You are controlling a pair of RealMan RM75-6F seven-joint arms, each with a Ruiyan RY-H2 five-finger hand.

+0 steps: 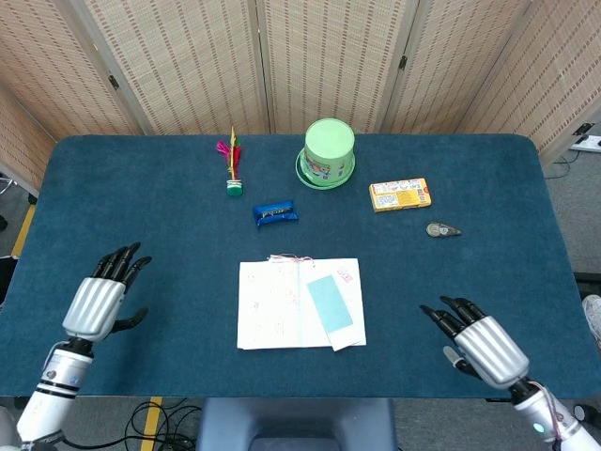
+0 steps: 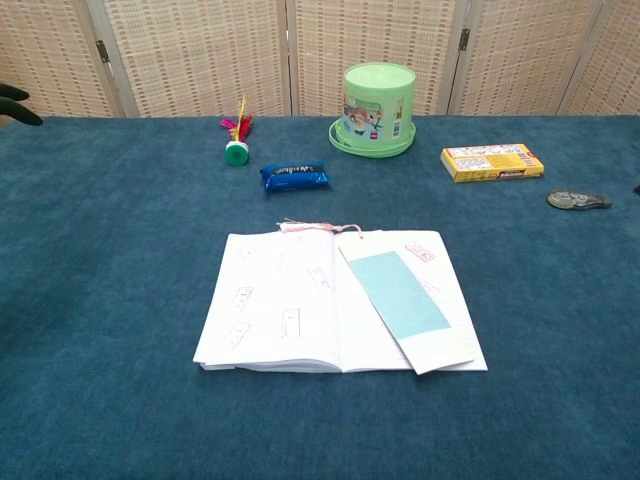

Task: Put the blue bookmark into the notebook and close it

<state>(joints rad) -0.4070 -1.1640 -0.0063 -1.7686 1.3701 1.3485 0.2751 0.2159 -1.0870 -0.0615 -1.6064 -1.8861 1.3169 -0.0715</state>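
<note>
My chest view cuts off the left hand (image 2: 10, 103) at its edge; I see only dark fingertips. The right arm (image 1: 554, 420) runs out of the head view's bottom corner. Print on the notebook (image 2: 290, 300) pages and yellow box (image 2: 492, 162) is too small to read.

notebook (image 1: 300, 303): one
blue bookmark (image 1: 329, 303): one
green tub (image 1: 329, 152): one
yellow box (image 1: 400, 194): one
blue packet (image 1: 275, 213): one
shuttlecock (image 1: 233, 162): one
tape dispenser (image 1: 441, 229): one

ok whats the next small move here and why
Probably bring the right hand in toward the notebook to fold it shut. The bookmark already lies on the right page, the notebook is open flat, and both hands are open and off to the sides; the left hand is farther away.
</note>
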